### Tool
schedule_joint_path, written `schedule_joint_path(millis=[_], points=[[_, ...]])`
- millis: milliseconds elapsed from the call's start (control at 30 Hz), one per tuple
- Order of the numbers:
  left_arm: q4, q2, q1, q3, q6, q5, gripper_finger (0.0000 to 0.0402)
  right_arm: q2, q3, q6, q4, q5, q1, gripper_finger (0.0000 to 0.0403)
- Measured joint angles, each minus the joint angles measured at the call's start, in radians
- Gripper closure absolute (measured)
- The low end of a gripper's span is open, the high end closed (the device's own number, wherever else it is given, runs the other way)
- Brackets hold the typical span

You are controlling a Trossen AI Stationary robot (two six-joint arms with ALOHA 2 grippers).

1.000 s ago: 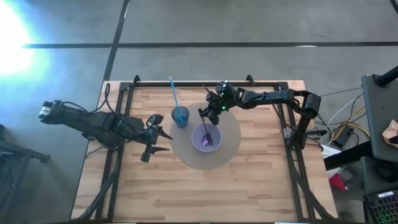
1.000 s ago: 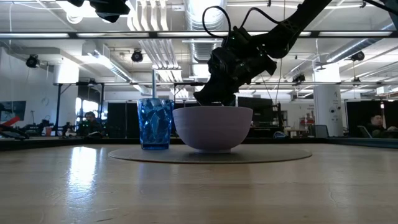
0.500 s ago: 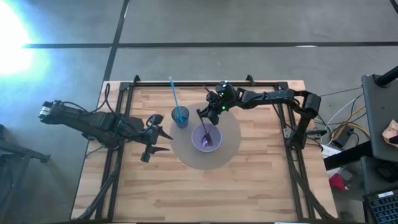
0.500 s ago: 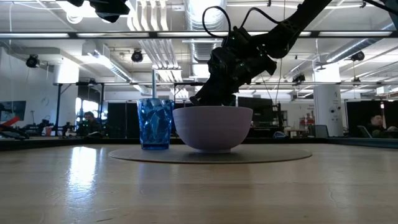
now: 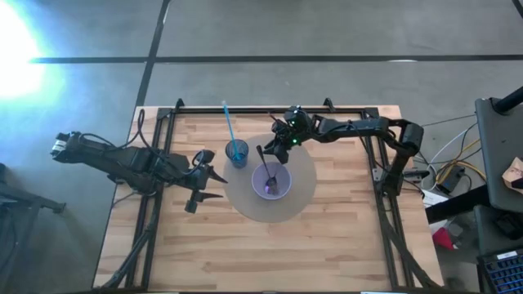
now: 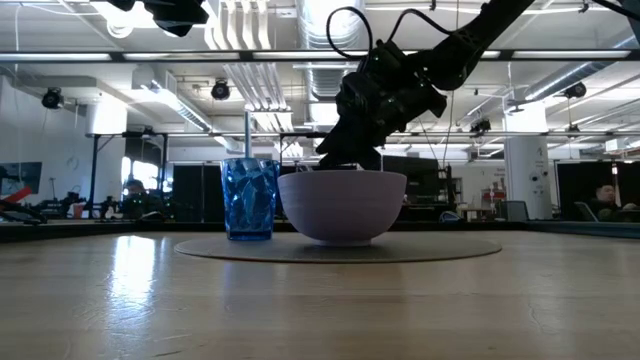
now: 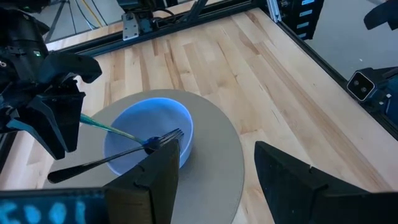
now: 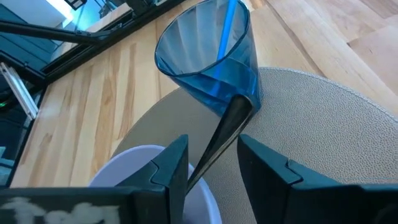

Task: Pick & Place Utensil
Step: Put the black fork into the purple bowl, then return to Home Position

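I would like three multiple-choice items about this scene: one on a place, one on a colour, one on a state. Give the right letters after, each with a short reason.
1. Where does the blue cup stand?
A. on the round mat, beside the bowl
B. on bare wood near the left arm
C. inside the bowl

2. What colour is the straw in the cup?
A. red
B. blue
C. yellow

3. What is the state of the fork?
A. flat on the table
B. standing in the cup
C. tines in the bowl, handle slanting up over the rim by the right pincer

Answers:
1 A: the high and low views show cup and bowl side by side on the mat.
2 B: the right wrist view shows a blue straw.
3 C: the left wrist view shows the tines inside the bowl.

The left pincer waits open, off the mat.
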Motion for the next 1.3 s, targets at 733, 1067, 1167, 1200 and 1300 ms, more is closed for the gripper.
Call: schedule_joint_path(millis=[733, 1067, 1167, 1200, 1300], points=[[-0.050, -0.056, 0.000, 0.069, 0.008, -0.013, 0.0200, -0.375, 0.003, -0.043, -0.194, 0.000, 0.022, 0.0300], [-0.094, -0.182, 0.000, 0.028, 0.005, -0.013, 0.0248, -0.622, -0.074, -0.158, -0.304, 0.028, 0.189, 0.0329], [-0.092, -0.217, 0.000, -0.009, -0.005, -0.009, 0.0282, -0.698, -0.135, -0.163, -0.303, 0.149, 0.258, 0.0340], [-0.087, -0.228, 0.000, -0.023, -0.013, -0.009, 0.0295, -0.722, -0.157, -0.168, -0.305, 0.197, 0.280, 0.0344], [-0.047, -0.258, 0.000, -0.073, -0.032, -0.008, 0.0337, -0.796, -0.225, -0.184, -0.304, 0.308, 0.343, 0.0354]])
